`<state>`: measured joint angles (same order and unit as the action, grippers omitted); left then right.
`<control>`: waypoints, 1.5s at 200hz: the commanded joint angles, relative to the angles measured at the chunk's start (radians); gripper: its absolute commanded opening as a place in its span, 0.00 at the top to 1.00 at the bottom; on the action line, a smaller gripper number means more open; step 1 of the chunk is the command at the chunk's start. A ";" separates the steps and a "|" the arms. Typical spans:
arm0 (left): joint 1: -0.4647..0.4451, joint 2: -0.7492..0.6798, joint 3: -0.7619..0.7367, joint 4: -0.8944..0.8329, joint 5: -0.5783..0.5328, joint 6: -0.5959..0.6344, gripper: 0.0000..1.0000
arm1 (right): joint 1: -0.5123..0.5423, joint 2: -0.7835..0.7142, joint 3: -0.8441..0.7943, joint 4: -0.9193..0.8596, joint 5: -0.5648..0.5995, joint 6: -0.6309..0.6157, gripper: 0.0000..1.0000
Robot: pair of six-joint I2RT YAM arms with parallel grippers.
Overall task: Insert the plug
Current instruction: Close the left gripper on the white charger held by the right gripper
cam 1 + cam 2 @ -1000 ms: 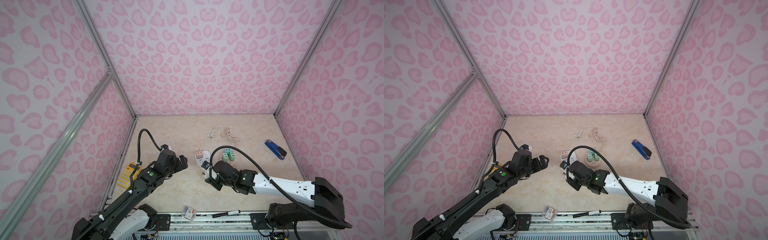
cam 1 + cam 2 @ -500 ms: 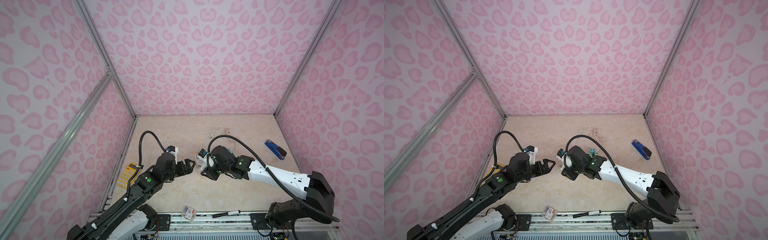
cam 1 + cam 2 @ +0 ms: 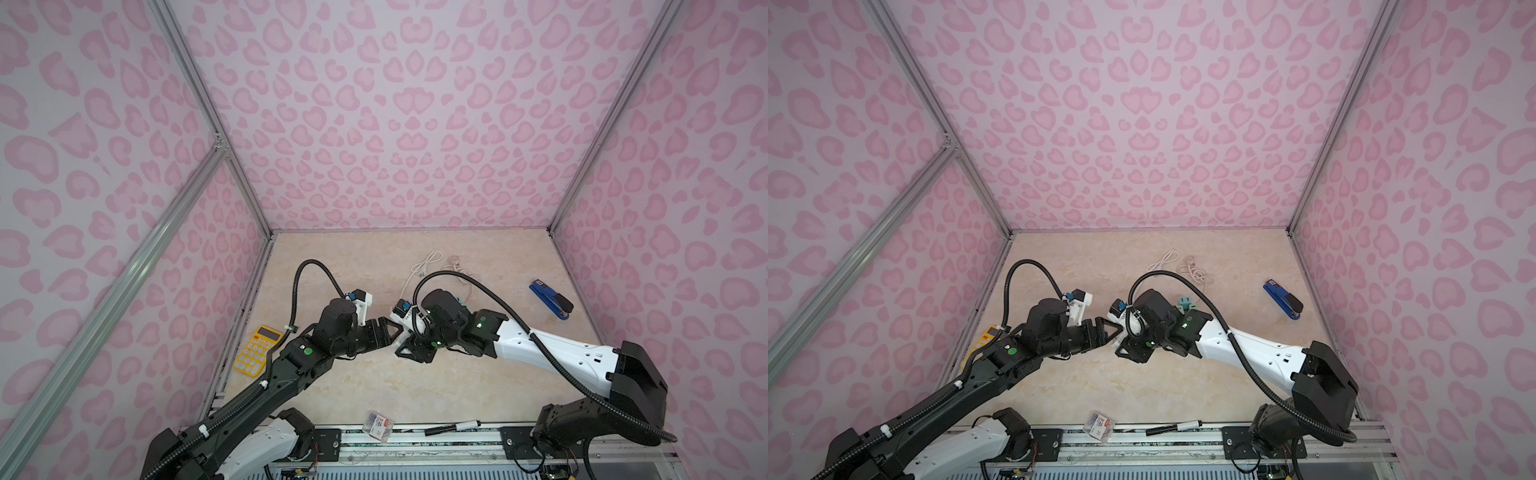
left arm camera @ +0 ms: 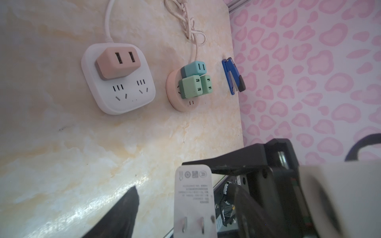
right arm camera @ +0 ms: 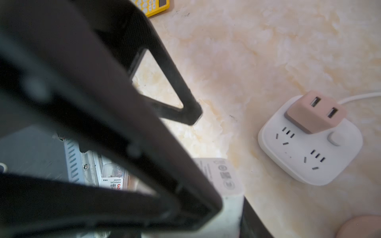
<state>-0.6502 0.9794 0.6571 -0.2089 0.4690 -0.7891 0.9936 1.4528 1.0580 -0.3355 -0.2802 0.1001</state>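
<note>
We see a booth with walls (image 3: 415,124) in pink blotch print on three sides. A grey frame (image 3: 124,266) runs up the corners and slants across the left wall.

The table (image 3: 374,386) is beige marble-look and glossy, with a metal rail (image 3: 415,442) along its near edge.

The black left arm (image 3: 270,386) and the white-and-black right arm (image 3: 561,353) meet at mid-table, above the surface.

We read the right gripper (image 3: 409,353) as clamped on the far end of the white plug (image 4: 193,202). The plug is held in the air between the two grippers, prongs bare and in no outlet.

The left gripper (image 3: 384,330) sits astride the plug with its jaws apart. In the left wrist view we see a gap between one finger (image 4: 119,214) and the plug.

- **Strip:** the white square strip (image 4: 118,82) lies flat on the table, apart from the plug. It has a pink adapter (image 4: 118,61) plugged in and two outlets free.
- **Socket:** a round pink socket (image 4: 181,96) just right of the strip carries three green and teal cubes (image 4: 190,86).
- **Calculator:** the yellow calculator (image 3: 254,351) lies near left, by the wall.
- **Stapler:** the blue stapler (image 3: 550,300) is on the right.
- **Cords:** white cords (image 3: 426,264) are bunched at far centre.
- **Near rail:** a marker (image 3: 453,427) and a small clip box (image 3: 377,424) lie there.
</note>
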 commanded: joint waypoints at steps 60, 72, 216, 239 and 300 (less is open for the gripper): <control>-0.010 0.042 0.027 0.039 0.116 -0.033 0.44 | 0.011 0.024 0.053 0.027 0.076 -0.046 1.00; -0.010 0.050 0.029 0.043 0.124 -0.036 0.48 | 0.012 0.030 0.059 0.030 0.070 -0.052 1.00; 0.182 0.159 0.119 0.004 0.201 -0.342 0.97 | 0.010 -0.204 -0.132 0.201 0.294 -0.116 0.02; 0.224 0.188 0.155 -0.003 0.298 -0.472 0.97 | 0.035 -0.252 -0.181 0.246 0.436 -0.213 0.06; 0.222 0.223 0.254 -0.232 0.417 -0.425 0.99 | 0.109 -0.252 -0.272 0.483 0.532 -0.432 0.21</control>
<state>-0.4294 1.2072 0.8997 -0.3653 0.8112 -1.2282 1.0706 1.1851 0.7662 0.0395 0.1947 -0.2218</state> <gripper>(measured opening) 0.339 0.829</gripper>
